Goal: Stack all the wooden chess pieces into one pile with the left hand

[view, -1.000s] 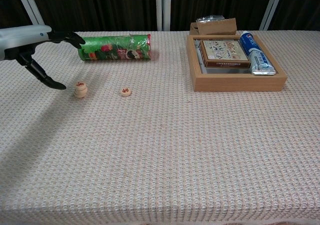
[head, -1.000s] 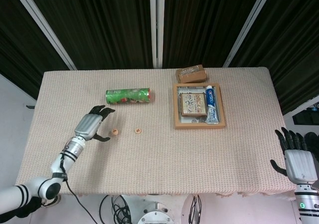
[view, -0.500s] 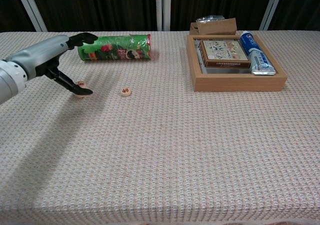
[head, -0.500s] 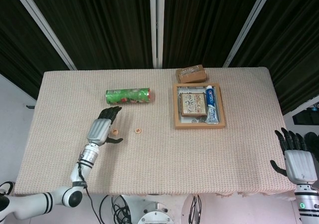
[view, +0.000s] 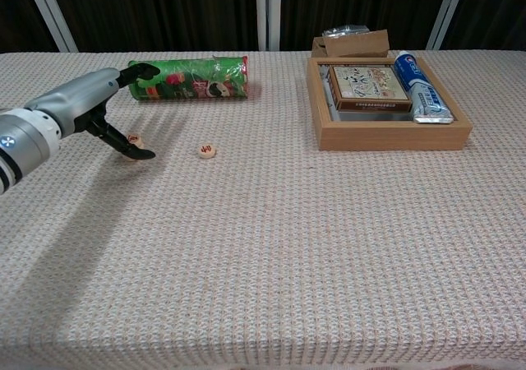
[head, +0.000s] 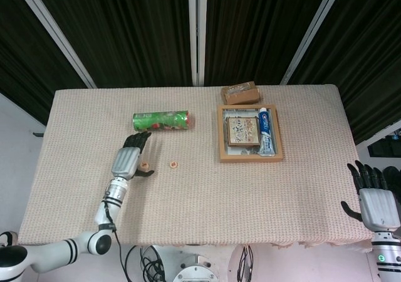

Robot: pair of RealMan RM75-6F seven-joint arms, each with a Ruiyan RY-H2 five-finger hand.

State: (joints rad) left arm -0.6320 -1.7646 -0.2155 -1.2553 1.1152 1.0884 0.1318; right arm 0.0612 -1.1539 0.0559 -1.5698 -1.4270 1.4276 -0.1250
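The left hand (view: pixel 86 105) has swung in from the left since a second ago, fingers spread and empty, thumb by the small stack of chess pieces (view: pixel 134 145). A lone chess piece (view: pixel 207 151) lies nearby on the surface (view: pixel 271 247). The right hand (head: pixel 374 202) hangs open off the edge.

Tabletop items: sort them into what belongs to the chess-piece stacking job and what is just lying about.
Belongs to the job:
- short stack of chess pieces
- single chess piece
- left hand, thumb by the stack

Just lying about:
- green can, on its side
- wooden tray holding a flat box and a toothpaste tube
- brown packet behind the tray
- right hand, off the table edge
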